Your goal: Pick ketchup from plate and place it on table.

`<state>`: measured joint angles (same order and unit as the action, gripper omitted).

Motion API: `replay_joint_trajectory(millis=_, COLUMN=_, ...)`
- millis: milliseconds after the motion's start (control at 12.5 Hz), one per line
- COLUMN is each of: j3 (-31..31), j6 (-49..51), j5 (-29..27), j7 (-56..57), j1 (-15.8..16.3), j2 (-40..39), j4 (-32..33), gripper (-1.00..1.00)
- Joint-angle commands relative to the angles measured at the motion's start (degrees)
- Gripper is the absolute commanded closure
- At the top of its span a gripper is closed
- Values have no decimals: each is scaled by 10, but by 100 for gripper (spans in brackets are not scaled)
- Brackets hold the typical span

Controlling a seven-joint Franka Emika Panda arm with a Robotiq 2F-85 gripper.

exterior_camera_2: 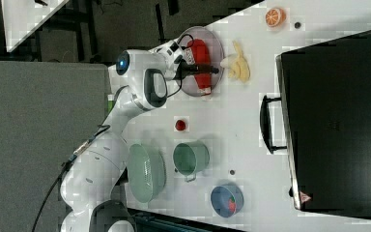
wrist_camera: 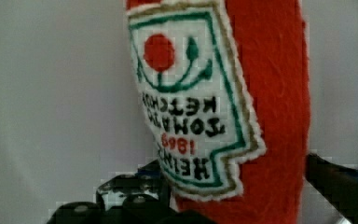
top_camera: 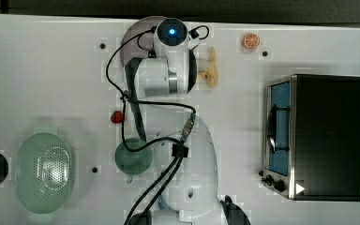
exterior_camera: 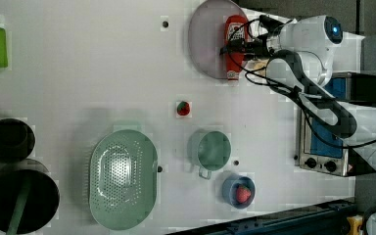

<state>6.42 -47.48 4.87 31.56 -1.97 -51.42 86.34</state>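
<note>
A white surface (exterior_camera: 103,63) with a few small black dots is seen carrying all the objects; dark flooring is visible beyond its edge in the right view. The gripper (exterior_camera: 235,45) is held spread wide over the ketchup (exterior_camera: 235,29), with a dark finger (wrist_camera: 340,186) seen on each side of the red plush bottle in the wrist view; whether the fingers touch the bottle cannot be told. The ketchup is seen lying flat on the plate (exterior_camera: 205,39), its white cap reaching the plate's rim at the lower side in the left view; its stitched white label is shown close up in the wrist view. The pale greyish-lilac plate is placed near the far edge of the surface, at the top of the left view. A pale yellow plush item (exterior_camera_2: 236,63) is seen just beside the plate in the right view; an orange slice (exterior_camera_2: 274,17) lies farther off; a strawberry (exterior_camera: 183,108) lies apart from the plate, below it in the left view. A green cup (exterior_camera: 210,151), a green perforated bowl (exterior_camera: 122,178) and a blue bowl (exterior_camera: 237,191) holding a red item are set farther away; a black toaster oven (top_camera: 326,136) is placed at the top view's right.
</note>
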Motion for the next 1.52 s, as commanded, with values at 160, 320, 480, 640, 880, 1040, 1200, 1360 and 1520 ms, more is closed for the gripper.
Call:
replay_joint_trajectory(millis=160, j3=2, j6=-8, j5=2, j7=20, j1=3, j2=6, j4=-29, gripper=-93)
replay_joint_trajectory(millis=320, j3=-2, j6=-5, j5=2, j7=20, j1=3, j2=8, j4=-34, gripper=-43)
replay_joint_trajectory(millis=480, j3=-2, j6=-5, j5=2, j7=20, j1=3, j2=10, j4=-34, gripper=-27)
replay_joint_trajectory(millis=640, j3=-1, j6=-5, j5=2, j7=20, j1=3, j2=18, j4=-35, gripper=-27)
replay_joint_trajectory(millis=880, j3=-1, j6=29, j5=0, j7=15, j1=0, j2=68, j4=-35, gripper=-27)
replay_joint_trajectory(millis=1040, j3=-1, j6=96, j5=-6, j7=15, j1=-7, j2=119, j4=-34, gripper=-27)
replay_joint_trajectory(millis=1200, j3=-2, j6=174, j5=-25, j7=14, j1=-19, j2=174, j4=-30, gripper=-27)
replay_joint_trajectory(millis=1360, j3=-3, j6=238, j5=-49, j7=13, j1=-37, j2=231, j4=-8, gripper=-27)
replay_joint_trajectory(millis=1520, j3=-4, j6=261, j5=-55, j7=13, j1=-58, j2=286, j4=32, gripper=-27)
